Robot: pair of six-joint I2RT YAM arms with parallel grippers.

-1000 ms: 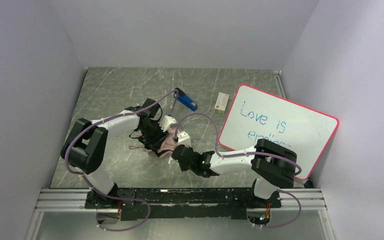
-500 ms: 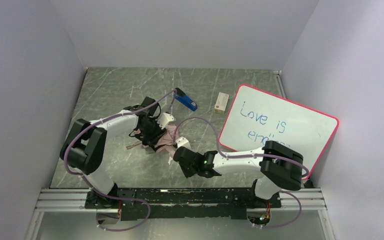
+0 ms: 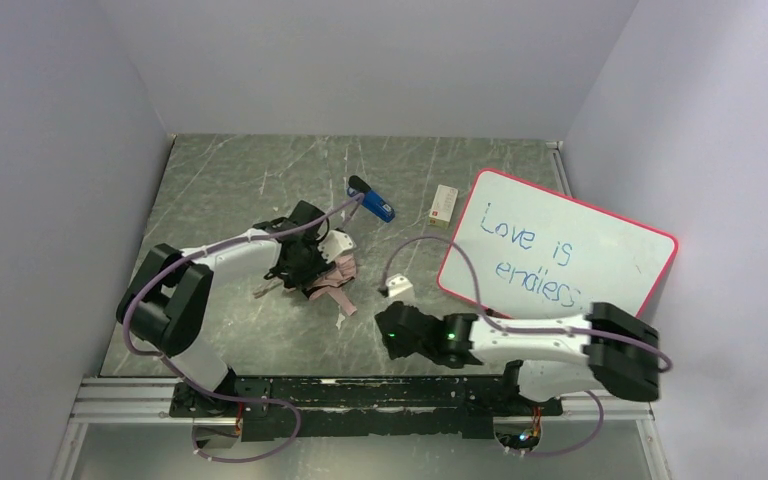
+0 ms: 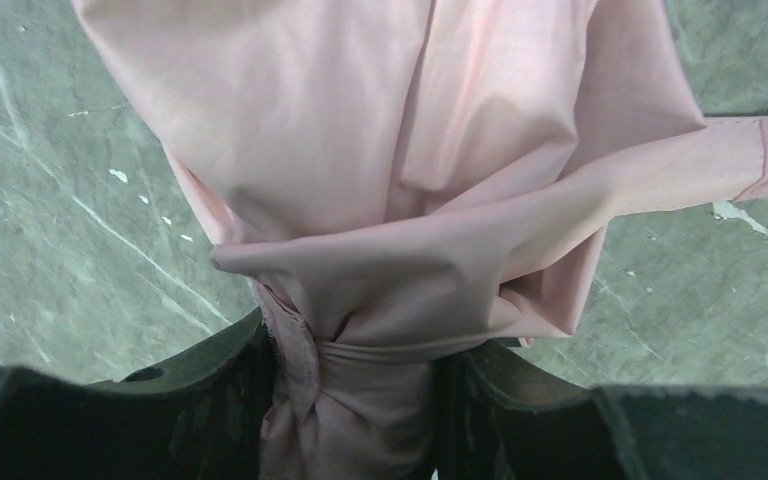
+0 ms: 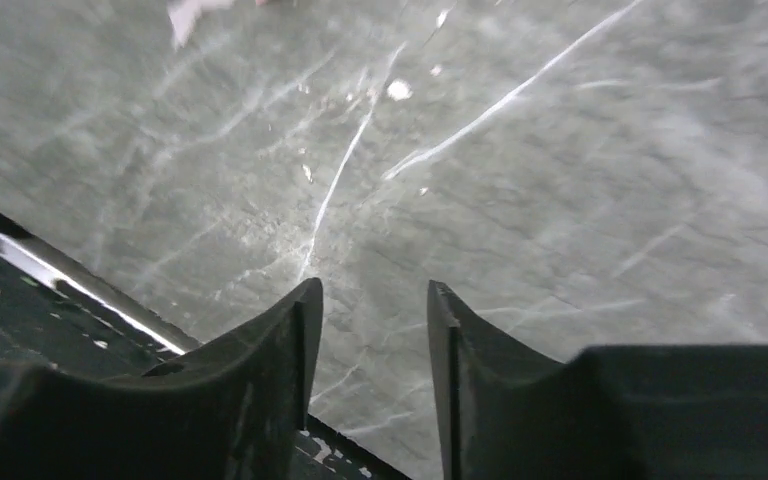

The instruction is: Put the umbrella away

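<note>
The left jaws are clamped on the umbrella (image 3: pixel 332 278). In the wrist view its pink fabric (image 4: pixel 410 180) is bunched tight between them, and the strap (image 4: pixel 700 165) trails off sideways over the tabletop (image 3: pixel 210 190).

The umbrella lies as a crumpled bundle near the middle of the tabletop. Room check, all measured from the umbrella:
- There's a broad stretch of marble to its left, out to the left wall (image 3: pixel 50 220), and more behind it.
- The stapler (image 3: pixel 372 200) sits behind it and a touch right, apart from it.
- The small box (image 3: pixel 445 205) is further right again.
- The whiteboard (image 3: pixel 560 255) stands well to its right, against the side wall.

And the right jaws are off the umbrella! A second ago they were pressed up against its near-right side. Now they've moved a short way right, still near the front rail (image 3: pixel 360 395). They're parted only narrowly and gripping nothing, with marble beneath and the rail's edge close.

The umbrella has drawn into a tighter bundle than a second ago, and the left jaws keep their hold.
</note>
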